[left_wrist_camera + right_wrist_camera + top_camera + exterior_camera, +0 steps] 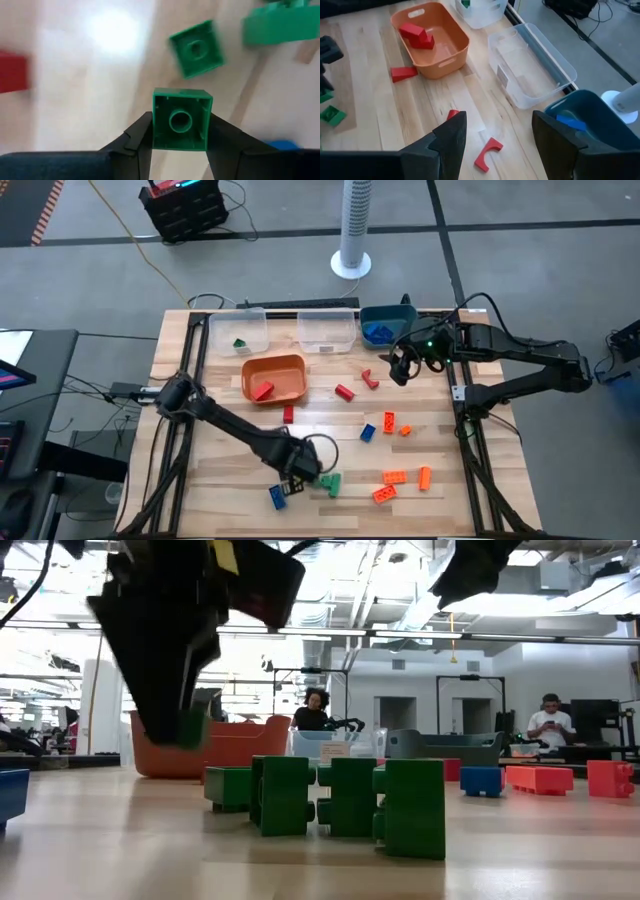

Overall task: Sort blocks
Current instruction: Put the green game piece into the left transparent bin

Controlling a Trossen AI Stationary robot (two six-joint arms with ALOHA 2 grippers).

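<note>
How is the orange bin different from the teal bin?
The orange bin has red blocks in it, but the teal bin has blue blocks. The orange bin sits out on the wooden table, nearer the middle, while the teal bin is at the far edge, right by the right gripper. Both are open on top with blocks already inside.

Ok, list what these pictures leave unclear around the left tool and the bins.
- High view: the left tool hides the green block between its fingers.
- Low view: the orange bin walls hide its contents.
- Right wrist view: the teal bin is cut off by the edge.
- Left wrist view: a red block is blurred.
</note>
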